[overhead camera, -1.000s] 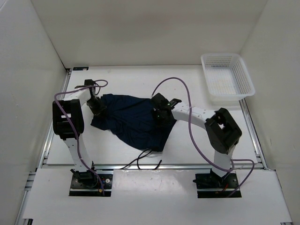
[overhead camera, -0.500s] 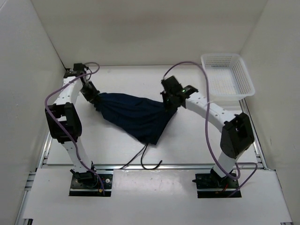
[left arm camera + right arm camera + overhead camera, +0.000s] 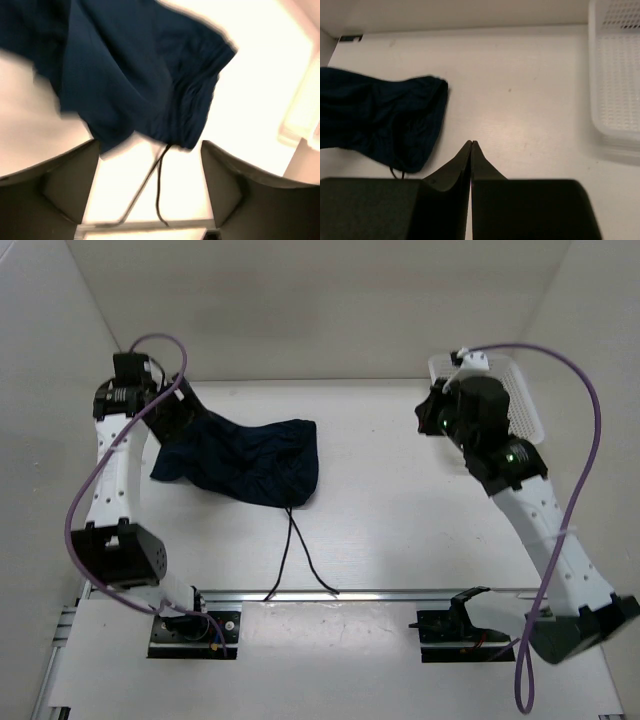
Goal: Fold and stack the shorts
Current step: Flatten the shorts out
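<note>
The dark navy shorts lie bunched on the white table at the back left, and their two thin drawstrings trail toward the front rail. My left gripper hovers over the shorts' left end. In the left wrist view it stands open, its fingers wide apart with the shorts beyond them and nothing between. Far to the right, raised beside the basket, my right gripper is shut. The right wrist view shows its tips pressed together on nothing, with the shorts away at the left.
A white mesh basket stands at the back right corner, seen also as the basket in the right wrist view. White walls close in the table on three sides. A metal rail runs along the front edge.
Both arms rose and swung apart. The left gripper opened and let go of the shorts. The right gripper no longer holds them and moved toward the basket. The shorts dropped into a heap at the left.
</note>
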`<state>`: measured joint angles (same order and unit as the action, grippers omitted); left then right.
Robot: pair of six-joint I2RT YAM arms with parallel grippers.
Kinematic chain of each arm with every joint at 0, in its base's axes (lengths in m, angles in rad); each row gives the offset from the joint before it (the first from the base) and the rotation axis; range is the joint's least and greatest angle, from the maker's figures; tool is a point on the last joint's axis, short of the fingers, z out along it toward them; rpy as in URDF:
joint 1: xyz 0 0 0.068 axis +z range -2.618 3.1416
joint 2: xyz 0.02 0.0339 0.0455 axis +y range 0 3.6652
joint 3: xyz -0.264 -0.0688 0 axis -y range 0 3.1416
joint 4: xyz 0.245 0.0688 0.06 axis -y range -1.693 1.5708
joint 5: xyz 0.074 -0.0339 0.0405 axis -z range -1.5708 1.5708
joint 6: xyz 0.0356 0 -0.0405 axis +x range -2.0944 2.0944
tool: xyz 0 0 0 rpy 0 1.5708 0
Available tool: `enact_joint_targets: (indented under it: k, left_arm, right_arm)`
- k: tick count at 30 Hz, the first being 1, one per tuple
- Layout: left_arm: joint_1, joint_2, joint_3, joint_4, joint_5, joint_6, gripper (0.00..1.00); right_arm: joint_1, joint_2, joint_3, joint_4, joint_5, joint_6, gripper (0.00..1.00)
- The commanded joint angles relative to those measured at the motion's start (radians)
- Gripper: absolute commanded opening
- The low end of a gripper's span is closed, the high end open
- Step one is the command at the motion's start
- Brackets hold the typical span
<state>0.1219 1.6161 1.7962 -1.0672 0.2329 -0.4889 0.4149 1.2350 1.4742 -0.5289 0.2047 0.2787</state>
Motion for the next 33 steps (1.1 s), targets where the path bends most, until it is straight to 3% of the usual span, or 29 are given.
enact_joint_targets:
  k: [1,3,4,6,7,11,13,15,18,22,25,28,29,32,33]
  left_arm:
    - [0.009,-0.106,-0.219,0.03,-0.029,0.007,0.97]
    - [0.047,-0.119,-0.332,0.041,-0.05,0.007,0.99]
    - [0.059,-0.119,-0.354,0.041,-0.059,0.007,0.99]
    - [0.091,-0.128,-0.374,0.041,-0.084,0.016,0.95]
    - [0.091,-0.128,-0.374,0.041,-0.099,0.016,0.93]
    - [0.091,-0.137,-0.374,0.041,-0.141,0.016,0.81]
    - [0.091,-0.124,-0.389,0.052,-0.158,0.016,0.81]
    - [0.091,-0.087,-0.431,0.062,-0.158,0.016,0.92]
    - [0.091,-0.076,-0.519,0.104,-0.115,0.006,0.98]
    - [0.082,-0.042,-0.601,0.16,-0.096,-0.019,1.0]
    - [0.082,0.01,-0.601,0.181,-0.075,-0.019,1.0]
    - [0.082,0.073,-0.562,0.19,-0.066,-0.019,0.96]
    - [0.082,0.088,-0.549,0.19,-0.066,-0.019,0.94]
    - [0.073,0.142,-0.5,0.19,-0.066,-0.019,0.71]
    - [0.073,0.165,-0.489,0.19,-0.066,-0.019,0.42]
  right_arm:
    - [0.018,-0.029,-0.194,0.033,-0.135,0.026,0.0]
    - [0.039,-0.016,-0.292,0.033,-0.217,0.056,0.04]
    - [0.062,0.001,-0.31,0.033,-0.246,0.074,0.22]
    - [0.084,0.078,-0.31,0.033,-0.295,0.083,0.4]
    - [0.106,0.111,-0.295,0.033,-0.344,0.083,0.62]
    - [0.177,0.299,-0.139,0.003,-0.375,0.06,0.73]
    - [0.22,0.43,-0.007,0.003,-0.402,0.06,0.77]
    - [0.249,0.591,0.104,-0.034,-0.439,0.05,0.82]
    - [0.278,0.8,0.334,-0.069,-0.516,0.063,0.86]
    - [0.308,1.05,0.639,-0.092,-0.565,0.099,0.86]
    - [0.317,1.2,0.777,-0.108,-0.593,0.146,0.82]
    - [0.317,1.325,0.935,-0.129,-0.602,0.177,0.72]
    - [0.317,1.343,0.987,-0.129,-0.602,0.192,0.66]
    - [0.317,1.342,1.003,-0.12,-0.584,0.203,0.19]
    - [0.317,1.322,0.97,-0.111,-0.565,0.203,0.0]
